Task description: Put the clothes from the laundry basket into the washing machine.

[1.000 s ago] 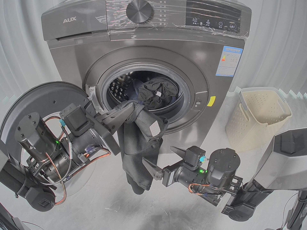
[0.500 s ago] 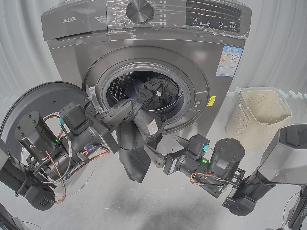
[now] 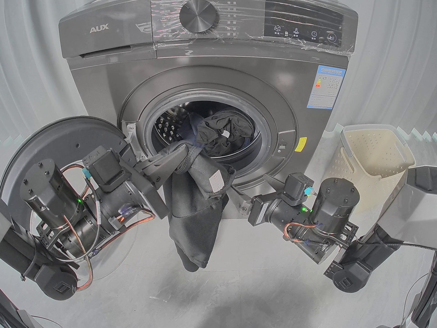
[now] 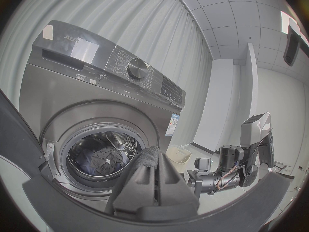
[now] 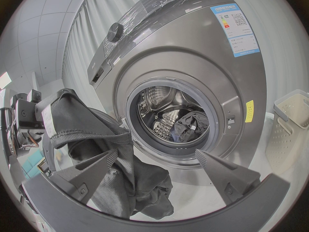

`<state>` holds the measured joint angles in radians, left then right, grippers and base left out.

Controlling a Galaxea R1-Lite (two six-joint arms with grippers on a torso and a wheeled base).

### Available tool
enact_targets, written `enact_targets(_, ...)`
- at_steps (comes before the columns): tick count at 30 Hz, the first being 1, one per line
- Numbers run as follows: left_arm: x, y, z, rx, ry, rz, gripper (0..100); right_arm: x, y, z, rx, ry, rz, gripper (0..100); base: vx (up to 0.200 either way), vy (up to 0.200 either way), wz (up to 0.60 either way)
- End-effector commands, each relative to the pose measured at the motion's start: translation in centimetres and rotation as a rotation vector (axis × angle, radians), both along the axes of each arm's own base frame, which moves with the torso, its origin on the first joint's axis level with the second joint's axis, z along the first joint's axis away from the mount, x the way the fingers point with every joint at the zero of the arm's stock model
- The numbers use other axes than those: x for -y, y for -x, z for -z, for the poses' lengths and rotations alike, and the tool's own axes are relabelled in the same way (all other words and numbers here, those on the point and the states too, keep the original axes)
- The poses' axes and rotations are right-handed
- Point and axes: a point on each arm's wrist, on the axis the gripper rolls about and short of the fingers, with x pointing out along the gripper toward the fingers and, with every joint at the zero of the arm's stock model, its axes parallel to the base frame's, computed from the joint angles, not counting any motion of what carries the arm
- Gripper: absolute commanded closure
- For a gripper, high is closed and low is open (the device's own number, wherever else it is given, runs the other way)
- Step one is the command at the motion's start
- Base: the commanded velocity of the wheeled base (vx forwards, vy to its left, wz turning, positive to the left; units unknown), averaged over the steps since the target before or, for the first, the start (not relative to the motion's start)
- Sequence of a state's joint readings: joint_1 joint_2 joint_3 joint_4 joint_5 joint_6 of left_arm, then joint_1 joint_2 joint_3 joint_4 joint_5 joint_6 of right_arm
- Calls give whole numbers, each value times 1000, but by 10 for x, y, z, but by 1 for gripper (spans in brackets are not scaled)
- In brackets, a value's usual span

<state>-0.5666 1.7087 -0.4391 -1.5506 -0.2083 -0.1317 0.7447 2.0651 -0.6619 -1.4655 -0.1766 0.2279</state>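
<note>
The left end effector [image 3: 180, 153] is clamped on the bunched top of a dark garment [image 3: 195, 206], just in front of the lower left edge of the washing machine [image 3: 182, 78] opening. In the left wrist view the end effector's fingers [image 4: 141, 181] are pressed together with the cloth [image 4: 148, 152] standing up between their tips. The garment's long axis is close to vertical. Its gathered top is at the opening and its narrow lower end points down at the floor [image 3: 255, 288] without touching it. A folded upper part carrying a white label [image 3: 215, 178] leans toward the opening's lower rim.

The right end effector [image 3: 248, 183] is spread wide and holds nothing. It sits at the height of the lower rim, to the right of the garment. One finger [image 5: 96, 168] is right against the cloth [image 5: 106, 136], but I cannot tell whether they touch.

Black clothes [image 3: 225, 133] lie inside the drum [image 3: 170, 126]. The door [image 3: 59, 137] stands swung open to the left. The cream laundry basket [image 3: 368, 165] stands on the floor to the right of the machine.

A second ago the right end effector was lower, beside the hanging lower half of the garment. Since then it has risen and moved toward the machine. The left end effector has barely shifted, and the garment's hanging end has swung only slightly. The basket and the clothes in the drum have not moved.
</note>
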Motion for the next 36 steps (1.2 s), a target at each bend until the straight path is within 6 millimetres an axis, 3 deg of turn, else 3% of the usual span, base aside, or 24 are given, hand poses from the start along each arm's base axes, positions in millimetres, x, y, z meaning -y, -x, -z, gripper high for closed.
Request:
enact_targets(1,1,1,0,0,0,4,100,-5,-4,4,0,5,-4,0,0,0,0)
enact_targets(16,1,0,2,-8,-5,3,100,-35,17,9,12,3,-114,0,0,0,0)
enact_targets(36,0,2,0,-1,-3,12,100,-56,3,15,46,-44,-128,0,0,0,0)
